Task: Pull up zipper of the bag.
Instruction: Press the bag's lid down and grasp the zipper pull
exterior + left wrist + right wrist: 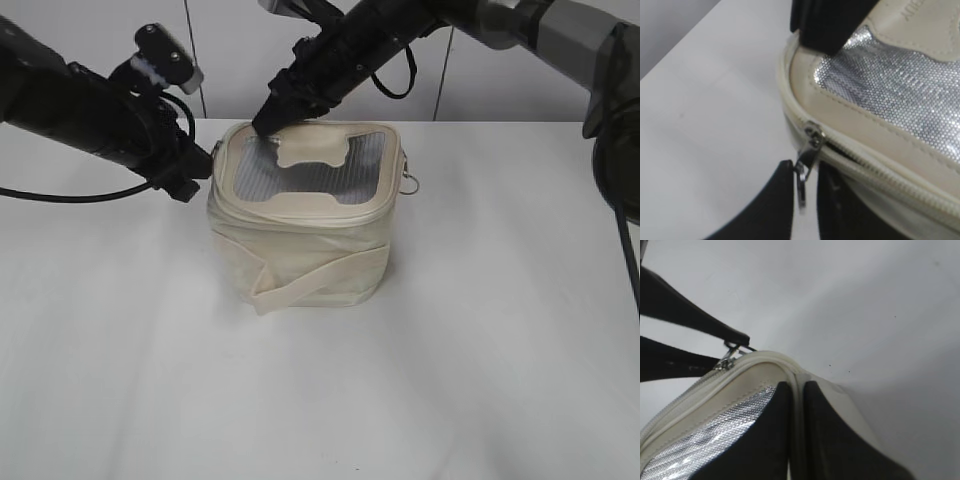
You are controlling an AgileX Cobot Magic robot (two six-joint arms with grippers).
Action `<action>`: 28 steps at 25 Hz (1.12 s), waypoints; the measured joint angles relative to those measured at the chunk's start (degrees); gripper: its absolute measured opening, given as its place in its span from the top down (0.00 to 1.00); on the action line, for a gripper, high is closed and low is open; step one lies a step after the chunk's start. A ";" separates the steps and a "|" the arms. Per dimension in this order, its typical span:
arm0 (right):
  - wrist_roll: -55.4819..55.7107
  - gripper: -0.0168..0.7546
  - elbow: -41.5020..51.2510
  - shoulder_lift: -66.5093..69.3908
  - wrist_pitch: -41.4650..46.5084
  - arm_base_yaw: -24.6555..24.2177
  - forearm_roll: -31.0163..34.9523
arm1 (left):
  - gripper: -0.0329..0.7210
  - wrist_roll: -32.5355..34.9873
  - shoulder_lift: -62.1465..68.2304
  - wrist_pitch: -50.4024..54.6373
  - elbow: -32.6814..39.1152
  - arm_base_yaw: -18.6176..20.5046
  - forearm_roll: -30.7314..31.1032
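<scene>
A: Cream fabric, grey mesh lid: the bag (300,235) sits mid-tabletop (480,380), and the zipper (875,172) runs round its lid rim.

B: The left claw (807,187) has its jaws narrowed on the silver pull (805,172) at the back-left corner. The right claw (796,432), jaws nearly together, presses the lid's back-left corner.

A: I'd draw the pull steadily along the zip line, not outward, with the right claw pinning the lid.

B: What's inside?

A: Can't tell; the lid covers it. A second pull's ring (409,182) hangs on the right side.
</scene>
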 joint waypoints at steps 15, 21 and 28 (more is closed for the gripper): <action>0.00 0.91 0.00 0.00 0.19 0.06 0.03 | 0.96 -7.42 -9.08 0.41 10.64 -0.11 3.32; 0.81 0.91 0.00 0.00 0.08 0.10 0.22 | 0.96 -7.74 -15.80 5.13 14.90 -0.23 1.12; 1.07 0.91 0.00 0.00 1.42 0.04 0.04 | 0.96 -8.17 -16.10 8.11 15.12 -8.71 -0.92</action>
